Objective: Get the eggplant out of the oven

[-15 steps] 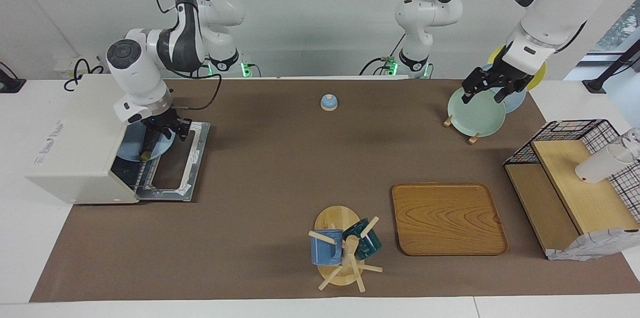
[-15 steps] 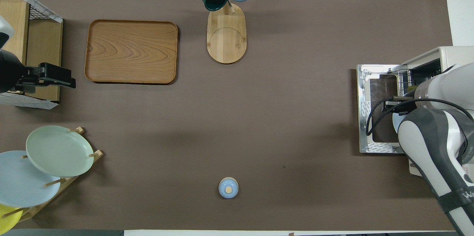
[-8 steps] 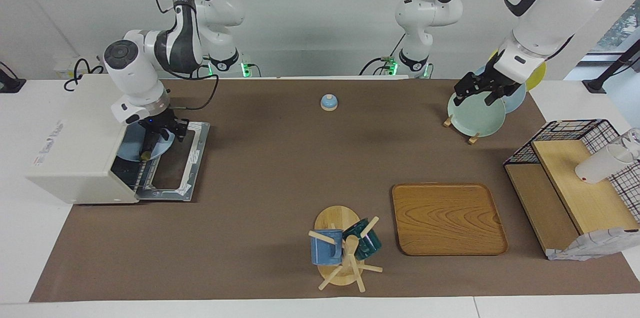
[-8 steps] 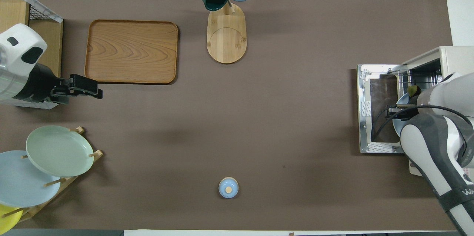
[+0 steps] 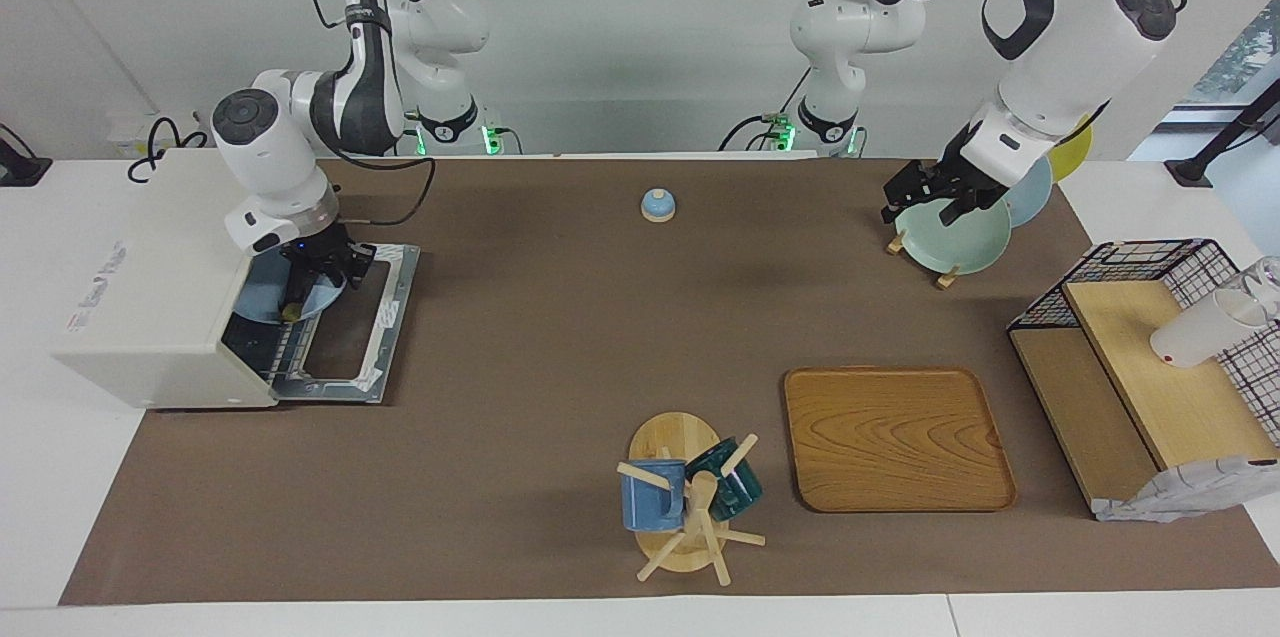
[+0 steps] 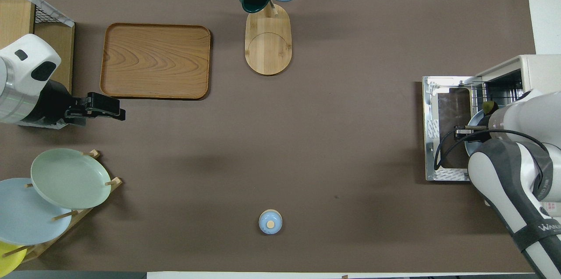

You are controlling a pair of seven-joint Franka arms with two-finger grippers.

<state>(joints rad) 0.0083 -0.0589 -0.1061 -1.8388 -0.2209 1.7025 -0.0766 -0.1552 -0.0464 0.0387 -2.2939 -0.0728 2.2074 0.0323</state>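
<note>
**A:** What stands closest to the robots?

**B:** A small blue bell [image 5: 657,205] sits on the brown mat. It is nearer to the robots than the oven [image 5: 150,317] and well apart from it, toward the left arm's end. A wooden rack holding a pale green plate [image 5: 950,232] is farther from the oven in that same direction. The left gripper [image 5: 916,215] hangs in the air just beside that plate, jaws spread wide and holding nothing.

**A:** And the oven itself?

**B:** It is a cream-white box at the right arm's end of the table. Its glass door [image 5: 350,337] is dropped flat onto the mat. A light blue plate [image 5: 262,295] rests in the oven's mouth, with its edge sticking out over the door.

**A:** Where is the eggplant?

**B:** The eggplant [image 5: 293,299] lies on that blue plate, at the oven's opening. It looks dark and slender, and its greenish stem tip points away from the robots. The right gripper [image 5: 308,279] is down over it, right at the plate. I cannot tell whether it has closed on the eggplant.

**A:** What lies farther out?

**B:** A wooden tray [image 5: 895,437] lies farther from the robots than the oven, well toward the left arm's end. A wooden mug tree [image 5: 690,502] stands between the oven and that tray. It carries a blue mug and a dark green one.
</note>
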